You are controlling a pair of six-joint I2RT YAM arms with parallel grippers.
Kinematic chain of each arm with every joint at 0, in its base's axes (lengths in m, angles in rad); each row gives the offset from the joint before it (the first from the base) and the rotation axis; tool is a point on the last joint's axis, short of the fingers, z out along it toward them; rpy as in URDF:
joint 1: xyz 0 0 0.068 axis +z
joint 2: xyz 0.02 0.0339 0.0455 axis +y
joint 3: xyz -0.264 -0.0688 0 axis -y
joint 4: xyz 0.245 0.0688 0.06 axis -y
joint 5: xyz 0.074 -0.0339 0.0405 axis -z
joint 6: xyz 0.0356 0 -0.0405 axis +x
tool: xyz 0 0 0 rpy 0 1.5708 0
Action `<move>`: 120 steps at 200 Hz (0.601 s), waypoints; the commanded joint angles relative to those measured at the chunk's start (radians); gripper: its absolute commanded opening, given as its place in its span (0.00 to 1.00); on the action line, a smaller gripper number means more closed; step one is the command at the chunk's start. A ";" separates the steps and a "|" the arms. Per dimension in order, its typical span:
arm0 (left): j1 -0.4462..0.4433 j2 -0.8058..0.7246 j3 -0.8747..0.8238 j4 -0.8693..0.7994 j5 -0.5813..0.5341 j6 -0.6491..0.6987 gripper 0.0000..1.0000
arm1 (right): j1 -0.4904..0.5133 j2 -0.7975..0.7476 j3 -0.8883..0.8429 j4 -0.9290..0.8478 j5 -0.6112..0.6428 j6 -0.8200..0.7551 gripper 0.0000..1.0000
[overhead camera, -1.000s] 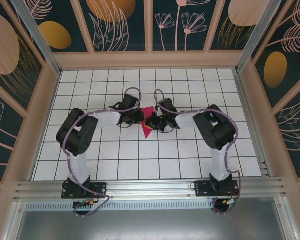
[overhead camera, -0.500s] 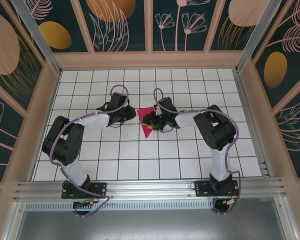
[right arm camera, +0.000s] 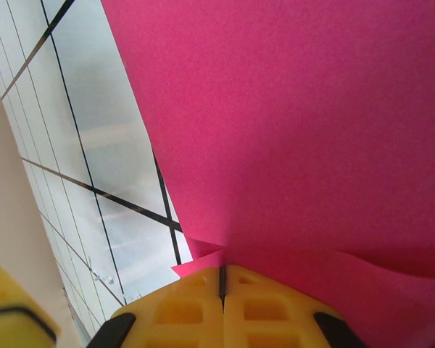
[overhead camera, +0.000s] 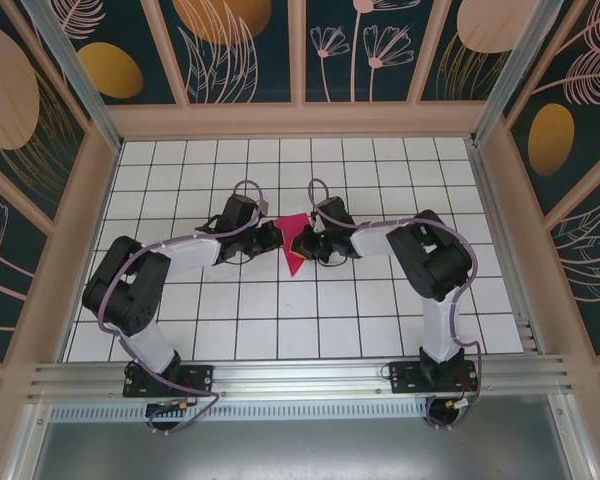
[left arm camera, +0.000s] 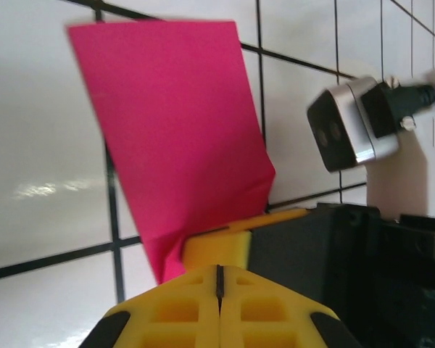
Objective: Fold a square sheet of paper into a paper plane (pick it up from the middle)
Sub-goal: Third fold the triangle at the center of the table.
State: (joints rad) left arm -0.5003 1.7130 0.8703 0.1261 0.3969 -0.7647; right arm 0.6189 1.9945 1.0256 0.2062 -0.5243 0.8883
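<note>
Pink sheet, folded to a point, sits mid tiled table, tip toward the arm bases. Left gripper at the sheet's left edge, fingers fully closed, pinching it. Right gripper at the sheet's right edge, likewise clamped on it.

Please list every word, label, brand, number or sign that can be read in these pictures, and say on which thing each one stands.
No text can be read in any view.
The paper: plain pink, no print.
The tiles: only black grid lines.
The walls: painted leaves and flowers, no lettering.
The camera: silver housing, no legible mark or brand.
</note>
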 commanded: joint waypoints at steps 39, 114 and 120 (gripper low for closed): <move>-0.022 0.090 0.022 0.023 0.025 0.003 0.02 | -0.007 0.008 -0.022 -0.071 0.047 -0.025 0.00; -0.027 0.153 0.059 0.011 -0.014 0.006 0.00 | -0.007 0.006 -0.024 -0.067 0.040 -0.024 0.00; -0.027 0.158 0.061 0.010 -0.017 0.007 0.00 | -0.008 0.004 -0.026 -0.065 0.040 -0.026 0.00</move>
State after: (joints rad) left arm -0.5186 1.8408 0.9009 0.1375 0.4057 -0.7643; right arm 0.6174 1.9945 1.0256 0.2058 -0.5243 0.8883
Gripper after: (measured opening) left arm 0.070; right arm 0.051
